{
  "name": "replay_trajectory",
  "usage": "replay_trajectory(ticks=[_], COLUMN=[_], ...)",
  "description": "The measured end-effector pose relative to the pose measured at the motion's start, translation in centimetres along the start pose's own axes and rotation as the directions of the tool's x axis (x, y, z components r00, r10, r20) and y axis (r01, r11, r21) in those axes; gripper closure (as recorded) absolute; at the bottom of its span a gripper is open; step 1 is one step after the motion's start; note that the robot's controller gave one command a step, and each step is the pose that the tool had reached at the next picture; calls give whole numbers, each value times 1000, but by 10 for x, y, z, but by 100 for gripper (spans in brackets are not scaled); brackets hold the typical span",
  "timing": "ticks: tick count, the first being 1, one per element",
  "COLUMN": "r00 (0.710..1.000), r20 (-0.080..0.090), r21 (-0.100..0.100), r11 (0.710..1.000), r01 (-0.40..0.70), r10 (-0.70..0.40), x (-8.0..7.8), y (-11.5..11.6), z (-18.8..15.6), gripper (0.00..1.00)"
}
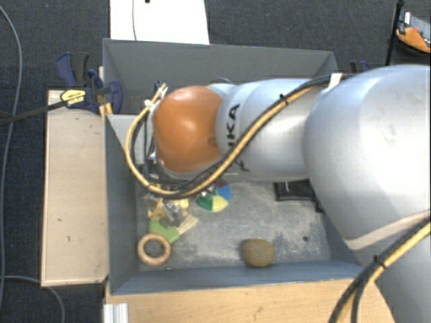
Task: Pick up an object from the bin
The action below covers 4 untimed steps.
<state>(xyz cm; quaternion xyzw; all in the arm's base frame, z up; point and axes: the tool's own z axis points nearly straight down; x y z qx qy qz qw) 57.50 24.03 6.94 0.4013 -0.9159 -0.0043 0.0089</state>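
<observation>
Arm (323,140) enters from the right and spans most of the grey metal bin (121,200). Its orange cover (187,130) sits over the bin's left half, and dark and yellow cables (138,157) loop around the cover's left side. The gripper (172,209) hangs low beneath the cover, close to the bin floor in the left front area. The cover and cables hide most of it, so whether it is wide, narrow or holding something cannot be told. Directly at the gripper lies a small cluster: a yellow piece (157,211) just to its left, a green block (166,233) just below toward the front wall, and a pale stick (188,223) slanting off the block's right side. Which of these the gripper touches is unclear. A multicoloured ball (216,201), showing yellow, blue and green, lies just right of the gripper, partly under the arm. A wooden ring (154,249) lies flat near the front left corner, beside the green block. An olive-brown rounded lump (258,252) rests alone near the front wall, well apart from the cluster. A black object (293,191) shows at the arm's lower edge, toward the right.
</observation>
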Motion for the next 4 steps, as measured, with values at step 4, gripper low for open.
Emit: replay_trajectory(ticks=[4], r00=[1000], r20=[6], r21=[2], r11=[1000], r01=[-7], r10=[7], x=[1], y=[0], z=[-56], gripper=[100])
